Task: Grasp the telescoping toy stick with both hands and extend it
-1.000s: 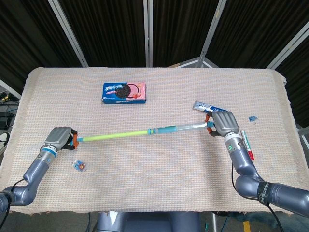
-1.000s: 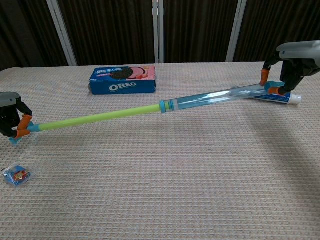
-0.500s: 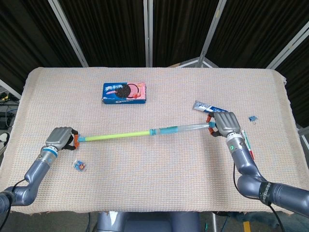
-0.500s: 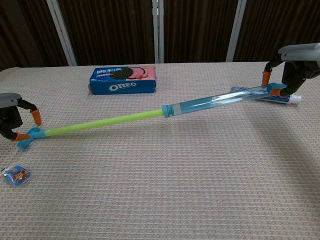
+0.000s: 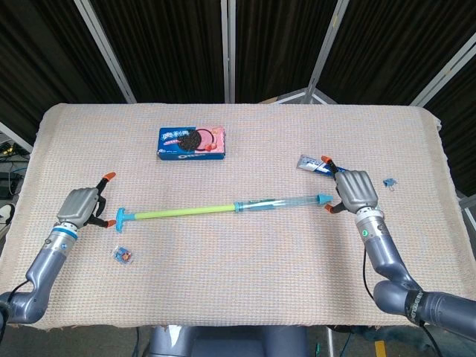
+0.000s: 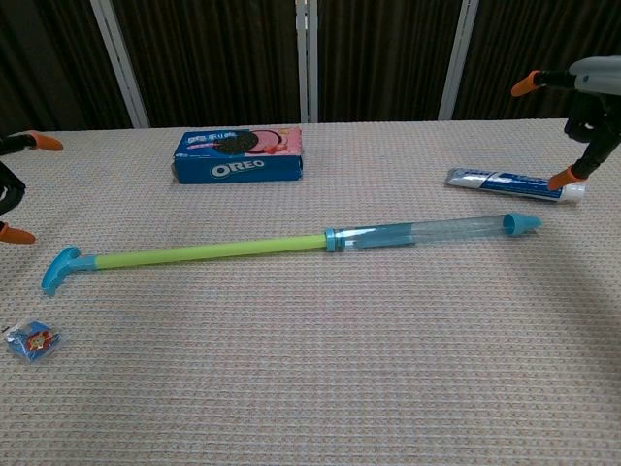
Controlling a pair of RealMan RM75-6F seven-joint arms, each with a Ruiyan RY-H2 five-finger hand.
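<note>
The telescoping toy stick (image 5: 223, 208) (image 6: 291, 244) lies extended on the table, with a green rod on the left and a clear blue tube on the right. Nothing holds it. My left hand (image 5: 80, 207) (image 6: 10, 189) is open just left of the stick's blue hooked end (image 6: 58, 269), fingers spread and apart from it. My right hand (image 5: 355, 191) (image 6: 588, 107) is open just right of the stick's blue tip (image 6: 522, 223), fingers spread, also clear of it.
An Oreo box (image 5: 192, 143) (image 6: 240, 155) sits at the back left. A toothpaste tube (image 6: 512, 183) lies by my right hand. A small blue wrapped sweet (image 5: 123, 255) (image 6: 31, 341) lies near my left hand. A blue clip (image 5: 389, 182) lies right of my right hand.
Both hands let go of the stick's ends and spread their fingers. The stick dropped flat onto the table. Each hand drew slightly outward from it.
</note>
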